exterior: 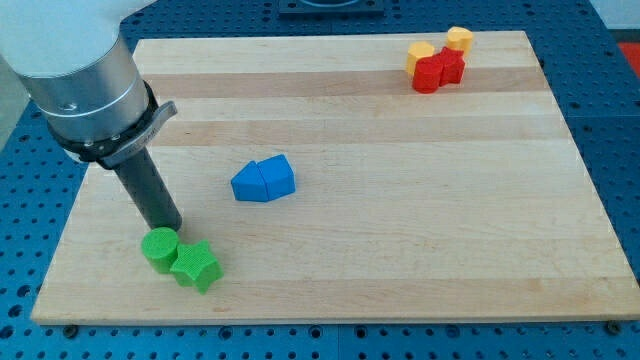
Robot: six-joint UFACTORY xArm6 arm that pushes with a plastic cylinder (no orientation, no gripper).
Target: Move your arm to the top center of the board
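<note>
My tip (169, 227) rests on the wooden board (400, 200) at the view's lower left, just above and touching or nearly touching a green round block (159, 248). A green star block (196, 266) sits right beside the round one. Two blue blocks (263, 179) lie joined together left of the board's middle, to the right of and above my tip. At the view's top right, two red blocks (439, 70) sit with two yellow blocks (422, 52) clustered against them, one yellow block (459, 39) nearest the top edge.
The arm's large grey and white body (75, 70) fills the view's upper left and hides part of the board's left edge. A blue perforated table (615, 130) surrounds the board.
</note>
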